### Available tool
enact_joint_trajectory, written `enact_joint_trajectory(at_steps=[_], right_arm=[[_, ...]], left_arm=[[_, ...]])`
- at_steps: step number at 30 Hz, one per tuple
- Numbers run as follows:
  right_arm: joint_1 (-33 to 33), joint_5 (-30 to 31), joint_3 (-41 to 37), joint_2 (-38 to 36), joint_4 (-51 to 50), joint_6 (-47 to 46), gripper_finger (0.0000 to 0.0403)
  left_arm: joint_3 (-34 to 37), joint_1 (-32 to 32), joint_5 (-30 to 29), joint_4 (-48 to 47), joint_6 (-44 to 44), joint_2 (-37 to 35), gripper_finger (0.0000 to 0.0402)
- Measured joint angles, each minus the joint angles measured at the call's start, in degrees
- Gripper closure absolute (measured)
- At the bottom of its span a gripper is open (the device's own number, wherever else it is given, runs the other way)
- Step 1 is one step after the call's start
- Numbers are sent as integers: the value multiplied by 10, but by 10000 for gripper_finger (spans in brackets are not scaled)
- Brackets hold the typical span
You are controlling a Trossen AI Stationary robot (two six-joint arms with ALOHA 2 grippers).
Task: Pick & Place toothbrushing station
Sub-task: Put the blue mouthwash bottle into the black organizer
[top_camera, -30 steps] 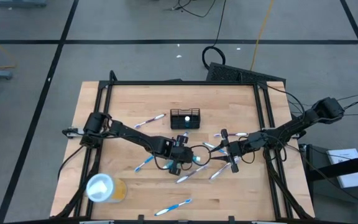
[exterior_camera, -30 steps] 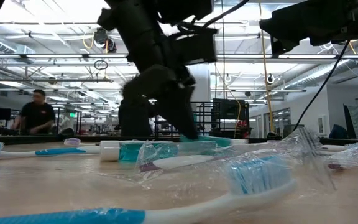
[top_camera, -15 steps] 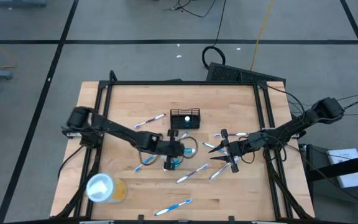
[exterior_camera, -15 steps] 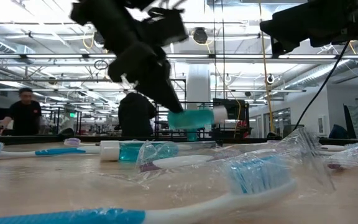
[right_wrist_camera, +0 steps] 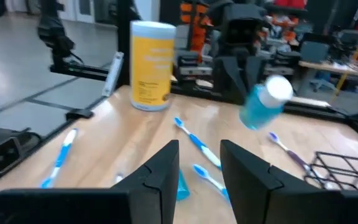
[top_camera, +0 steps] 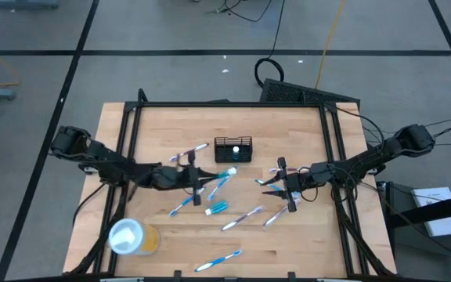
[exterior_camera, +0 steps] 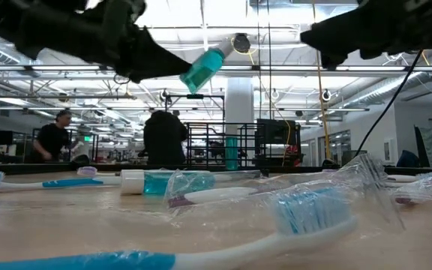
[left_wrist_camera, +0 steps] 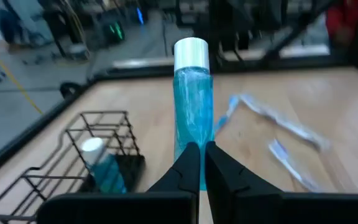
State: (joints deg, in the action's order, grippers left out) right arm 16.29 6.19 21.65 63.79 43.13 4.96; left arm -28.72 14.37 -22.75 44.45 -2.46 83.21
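Raised since before, left hand (left_wrist_camera: 197, 163) pinches a blue bottle (left_wrist_camera: 192, 112); right hand (right_wrist_camera: 199, 163) gapes empty; black wire-mesh station (top_camera: 233, 149) holds another bottle.

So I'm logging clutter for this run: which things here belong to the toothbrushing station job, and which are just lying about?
Part of the job:
- black wire-mesh holder, one small bottle already in it
- blue bottle with white cap, held off the table by the left gripper
- loose toothbrushes on the table

Lying about:
- yellow cup with white lid
- right gripper, open, holding nothing
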Motion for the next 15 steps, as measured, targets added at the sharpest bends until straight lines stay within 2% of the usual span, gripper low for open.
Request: enact_joint_trajectory(at_steps=[3,7,12,15], right_arm=[[-20,-1,39,0,-72,-1,291],[-46,-5,135,15,-234,12,284],[-86,-49,268,80,-384,37,249],[-111,-51,337,126,-461,59,218]], left_arm=[[40,1,-3,75,1,0,394],[71,2,-5,131,2,0,394],[76,4,-4,136,0,0,394],[76,5,-4,137,-5,0,394]])
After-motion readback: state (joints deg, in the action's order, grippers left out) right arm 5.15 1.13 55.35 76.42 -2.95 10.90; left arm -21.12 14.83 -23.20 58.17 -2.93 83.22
